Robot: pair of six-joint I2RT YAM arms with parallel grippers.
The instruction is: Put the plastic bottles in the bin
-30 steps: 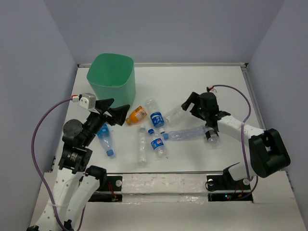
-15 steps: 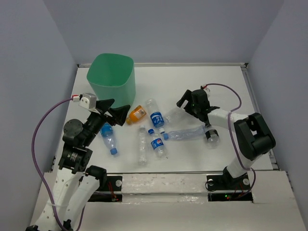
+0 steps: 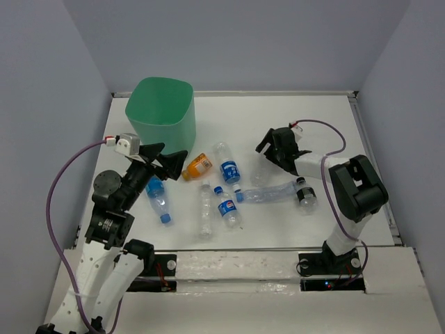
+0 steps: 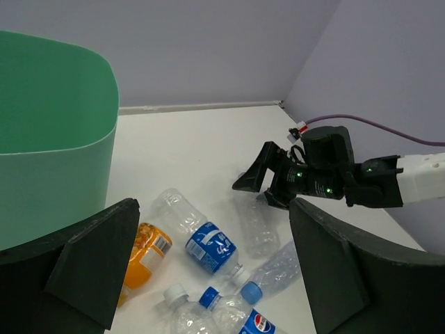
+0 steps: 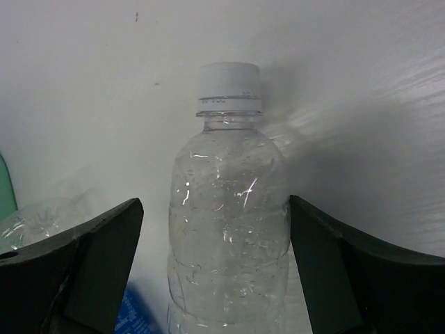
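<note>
White table (image 3: 313,118) carried the plastic bottles (image 3: 228,172), lying at frame centre, lower right of the bin (image 3: 167,129). Right claw (image 5: 217,205) stood wide astride one clear white-capped bottle (image 5: 229,264). Left claw (image 3: 174,150) gaped wide, empty, beside the bin.

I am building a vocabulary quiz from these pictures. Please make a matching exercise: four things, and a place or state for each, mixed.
1 bin
2 orange bottle
3 white-capped bottle
4 left gripper

a open, empty
b between the open fingers of the right gripper
c mint green, upright
d lying flat, white label

Pairs: 1-c; 2-d; 3-b; 4-a
</note>
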